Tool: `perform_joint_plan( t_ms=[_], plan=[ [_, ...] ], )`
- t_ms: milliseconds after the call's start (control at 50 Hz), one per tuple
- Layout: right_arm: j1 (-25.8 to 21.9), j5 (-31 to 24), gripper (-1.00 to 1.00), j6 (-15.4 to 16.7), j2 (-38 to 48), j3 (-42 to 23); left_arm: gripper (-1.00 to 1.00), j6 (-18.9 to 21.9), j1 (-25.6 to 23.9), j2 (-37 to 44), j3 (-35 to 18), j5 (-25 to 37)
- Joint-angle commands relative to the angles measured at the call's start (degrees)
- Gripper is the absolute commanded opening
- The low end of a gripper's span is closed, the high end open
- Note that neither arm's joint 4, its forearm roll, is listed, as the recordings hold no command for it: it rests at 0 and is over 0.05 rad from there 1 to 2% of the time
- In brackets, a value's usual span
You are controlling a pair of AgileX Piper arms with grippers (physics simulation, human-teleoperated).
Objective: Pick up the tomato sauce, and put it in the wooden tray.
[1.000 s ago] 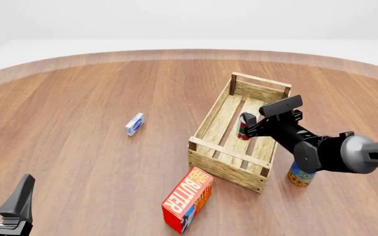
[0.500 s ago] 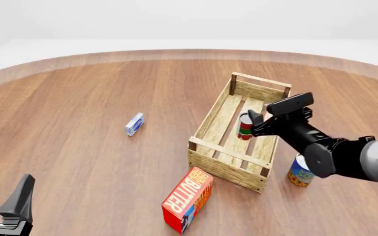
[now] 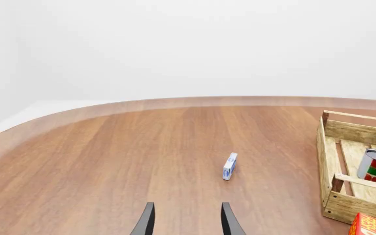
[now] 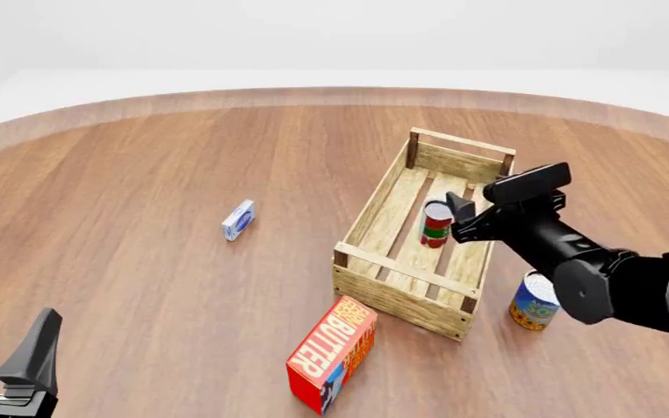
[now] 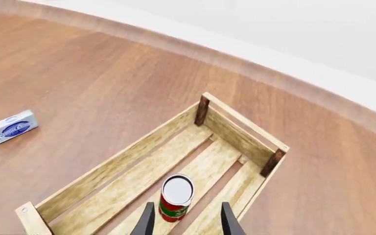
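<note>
The tomato sauce [image 4: 437,224] is a small can with a red, white and green label. It stands upright on the slats inside the wooden tray [image 4: 372,207], near the tray's middle. My right gripper [image 4: 462,213] hovers just right of and above the can, open, with nothing held. In the right wrist view the can [image 5: 176,198] shows between the open fingers [image 5: 147,220], inside the tray [image 5: 123,166]. My left gripper [image 4: 3,348] stands open at the near left, far from the tray. Its wrist view shows the can [image 3: 375,165] in the tray [image 3: 351,132].
A red-orange butter box [image 4: 332,353] lies in front of the tray's near end. A blue-and-yellow can [image 4: 533,303] stands on the table right of the tray, under my right arm. A small blue-and-white box [image 4: 238,219] lies left of the tray.
My right gripper has let go of the tomato sauce and drawn back to the right. The can stays upright in the tray. The left arm has not moved.
</note>
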State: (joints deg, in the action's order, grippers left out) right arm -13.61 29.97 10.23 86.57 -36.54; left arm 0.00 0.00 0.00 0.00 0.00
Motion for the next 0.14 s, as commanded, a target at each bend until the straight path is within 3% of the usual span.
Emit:
perform_joint_plan(
  t_ms=[20,140],
  plan=[
    [-0.1,-0.9,1.00,0.1,-1.7,0.3,1.00,0.0,0.0,0.0,0.0,0.0],
    [-0.1,-0.7,1.00,0.2,-1.7,0.4,1.00,0.0,0.0,0.0,0.0,0.0]
  ],
)
